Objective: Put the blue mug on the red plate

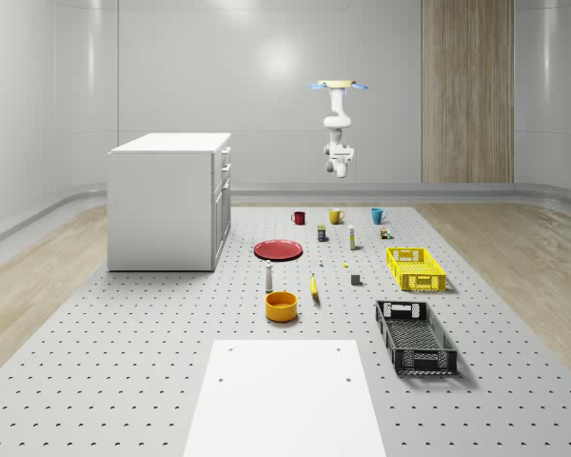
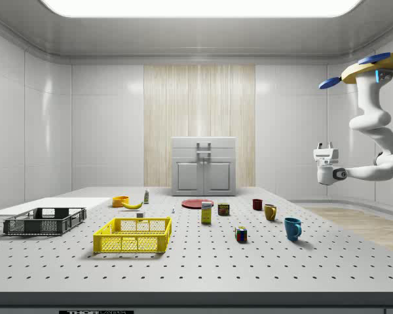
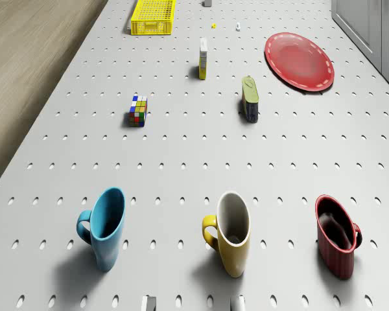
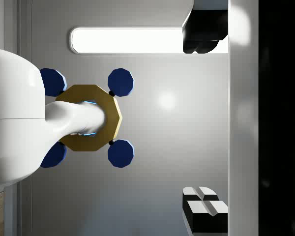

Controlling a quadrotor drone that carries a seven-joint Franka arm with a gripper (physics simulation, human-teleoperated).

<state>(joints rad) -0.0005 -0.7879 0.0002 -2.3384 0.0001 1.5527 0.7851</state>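
Note:
The blue mug (image 1: 378, 215) (image 2: 292, 228) (image 3: 107, 227) stands upright at the far end of the table, handle outward, at one end of a row of three mugs. The red plate (image 1: 279, 249) (image 2: 198, 203) (image 3: 299, 60) lies flat nearer the white cabinet. The drone (image 1: 339, 86) (image 2: 373, 69) hovers high over the table's far edge, beyond the mugs. Its arm folds down and forward, and the gripper (image 1: 341, 145) (image 2: 324, 145) (image 4: 204, 120) points up at the ceiling, open and empty, far above the mug. In the wrist view its fingers (image 4: 204, 209) stand to the right of the drone's body (image 4: 88, 118).
A yellow mug (image 3: 232, 233) and a red mug (image 3: 337, 243) stand beside the blue one. A colour cube (image 3: 138, 111), small boxes, a yellow crate (image 1: 415, 268), a black crate (image 1: 415, 335), an orange bowl (image 1: 281, 306) and a banana (image 1: 314, 287) dot the table. The cabinet (image 1: 169, 200) stands on the whole-scene view's left.

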